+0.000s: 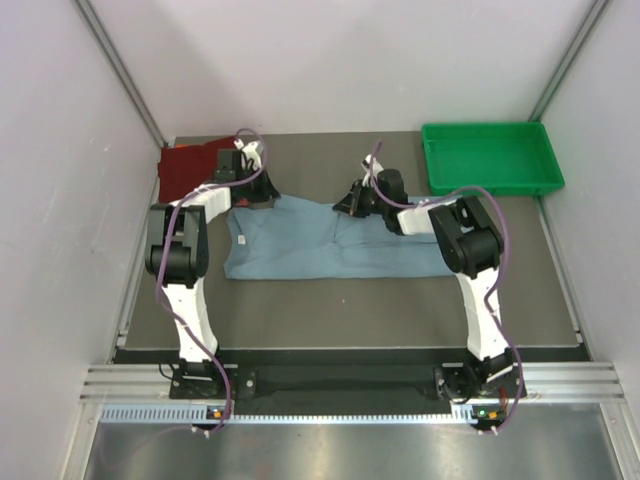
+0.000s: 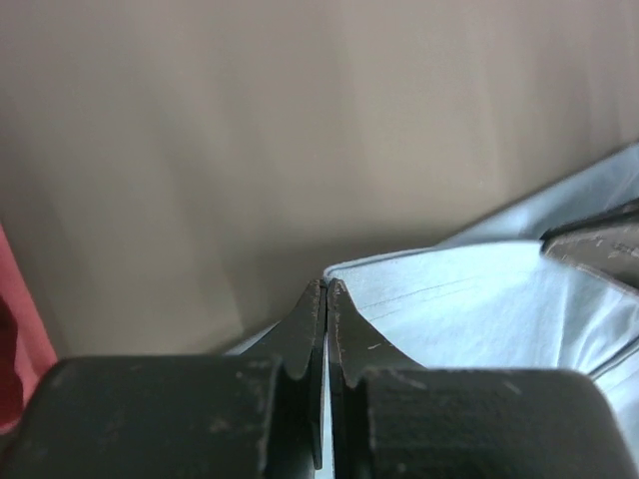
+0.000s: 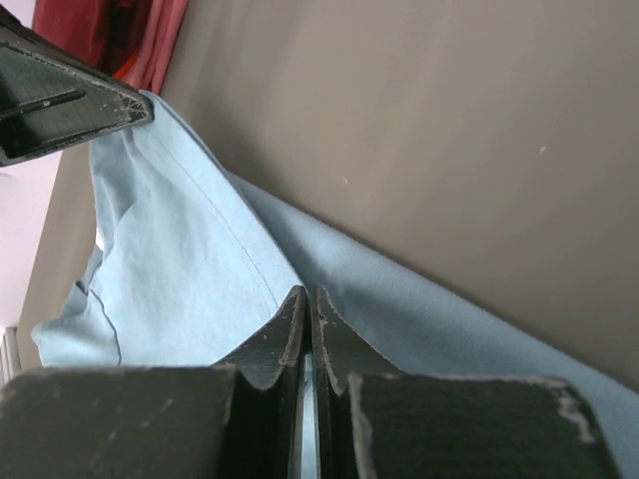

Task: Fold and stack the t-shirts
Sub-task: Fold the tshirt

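Mid-table, 12 o'clock from my bases: grey-blue t-shirt (image 1: 320, 255) lies spread. My left gripper (image 2: 326, 284) and right gripper (image 3: 305, 291) both pinch its far hem, jaws tight on cloth, probably to fold it nearward. Folded dark red t-shirt (image 1: 188, 168) sits at 11 o'clock.

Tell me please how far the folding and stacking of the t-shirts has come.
Done: the dark red t-shirt lies folded at the far left corner. In hand: the left gripper and right gripper are shut on the far edge of the grey-blue t-shirt, spread out. To do: folding it and stacking it.
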{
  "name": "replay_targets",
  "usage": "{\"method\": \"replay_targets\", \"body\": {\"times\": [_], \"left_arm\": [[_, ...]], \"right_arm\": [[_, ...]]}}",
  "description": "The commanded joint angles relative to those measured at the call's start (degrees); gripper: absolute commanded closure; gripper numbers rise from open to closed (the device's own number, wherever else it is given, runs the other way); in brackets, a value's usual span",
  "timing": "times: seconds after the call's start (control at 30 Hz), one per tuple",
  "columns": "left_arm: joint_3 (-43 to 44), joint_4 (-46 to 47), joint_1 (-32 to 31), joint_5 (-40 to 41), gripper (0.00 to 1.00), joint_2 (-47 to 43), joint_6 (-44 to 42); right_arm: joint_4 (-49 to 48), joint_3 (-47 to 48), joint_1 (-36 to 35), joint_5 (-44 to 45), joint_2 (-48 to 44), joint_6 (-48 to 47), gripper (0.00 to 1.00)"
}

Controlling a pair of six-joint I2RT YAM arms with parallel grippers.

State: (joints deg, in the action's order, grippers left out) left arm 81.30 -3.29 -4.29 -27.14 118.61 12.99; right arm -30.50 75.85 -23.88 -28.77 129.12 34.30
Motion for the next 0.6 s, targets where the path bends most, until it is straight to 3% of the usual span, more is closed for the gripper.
{"method": "replay_targets", "body": {"times": [0.0, 0.13, 0.57], "left_arm": [[-3.24, 3.28, -0.10, -0.29, 1.00, -6.45, -4.98], [-7.38, 6.54, -0.19, -0.90, 1.00, -9.88, -7.01], [-13.79, 1.70, -0.19, 4.89, 0.98, -13.22, -9.30]], "right_arm": [[-3.25, -1.23, 0.24, -0.05, -4.58, -3.19, 1.00], [-4.30, -2.90, -0.47, -0.75, -5.98, -3.63, 1.00], [-2.72, -9.14, -4.15, -0.93, -11.61, -7.41, 1.00]]}}
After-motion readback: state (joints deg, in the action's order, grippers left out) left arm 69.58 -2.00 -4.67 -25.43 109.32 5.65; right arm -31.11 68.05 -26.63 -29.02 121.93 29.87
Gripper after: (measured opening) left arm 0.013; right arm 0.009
